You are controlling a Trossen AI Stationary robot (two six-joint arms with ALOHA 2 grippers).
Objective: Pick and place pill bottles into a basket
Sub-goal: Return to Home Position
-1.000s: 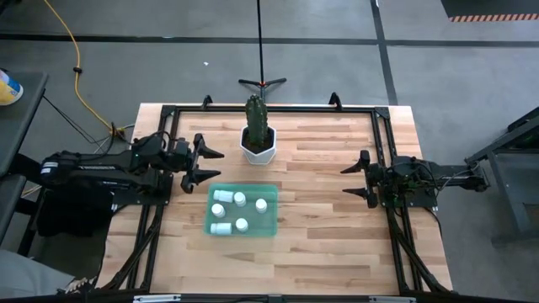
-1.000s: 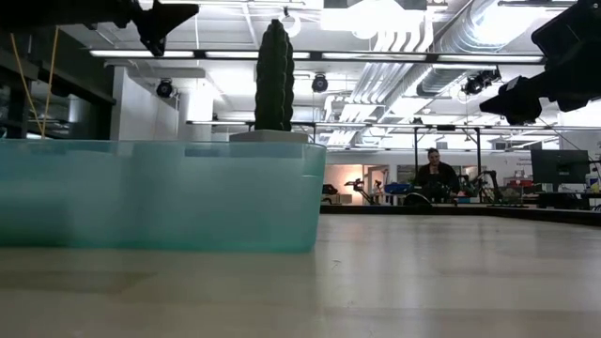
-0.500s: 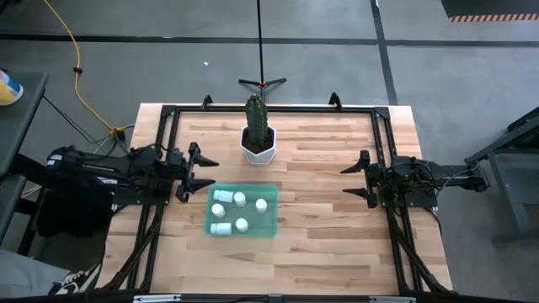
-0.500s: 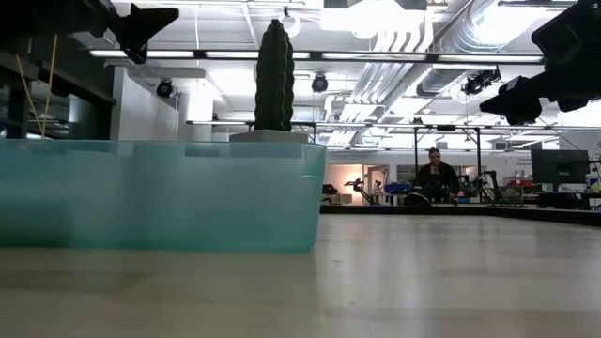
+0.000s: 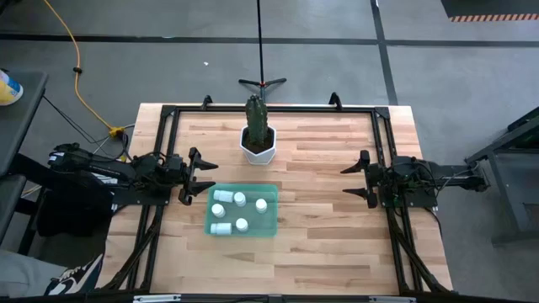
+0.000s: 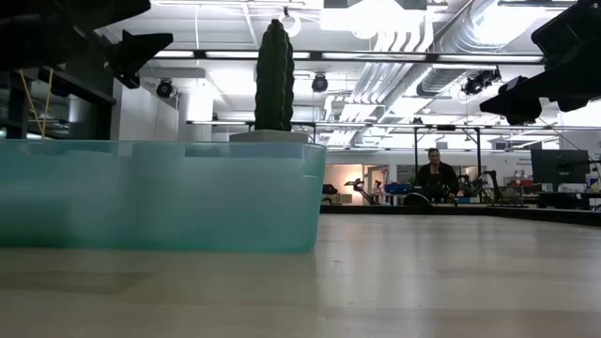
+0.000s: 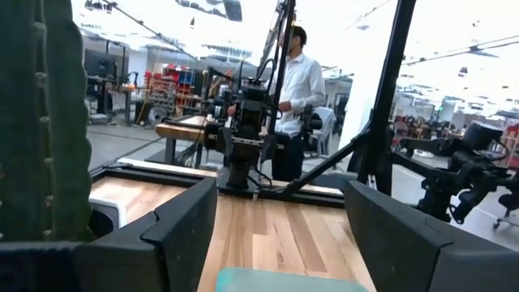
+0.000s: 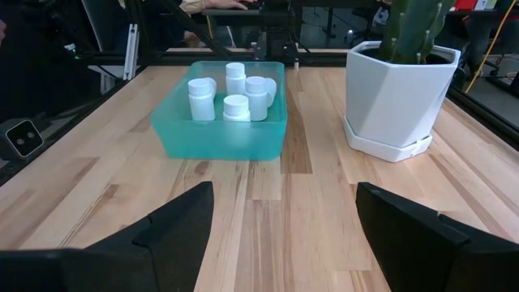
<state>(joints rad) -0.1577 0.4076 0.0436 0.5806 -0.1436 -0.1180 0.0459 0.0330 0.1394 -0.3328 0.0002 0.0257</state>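
Since a second ago, the left gripper [image 5: 202, 176] has come down a little by the shallow translucent teal-green plastic basket [image 5: 268, 225] and hangs just beside it, fingers spread and empty. All six small white capped pill bottles [image 5: 240, 199] lie inside that basket, so the job looks finished. Well apart from the basket, the right gripper [image 5: 349, 182] waits, fingers released too.

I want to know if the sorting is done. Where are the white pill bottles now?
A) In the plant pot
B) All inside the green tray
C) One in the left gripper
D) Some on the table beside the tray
B: the high view shows the pill bottles all inside the green tray, none on the table, and the left gripper open and empty.
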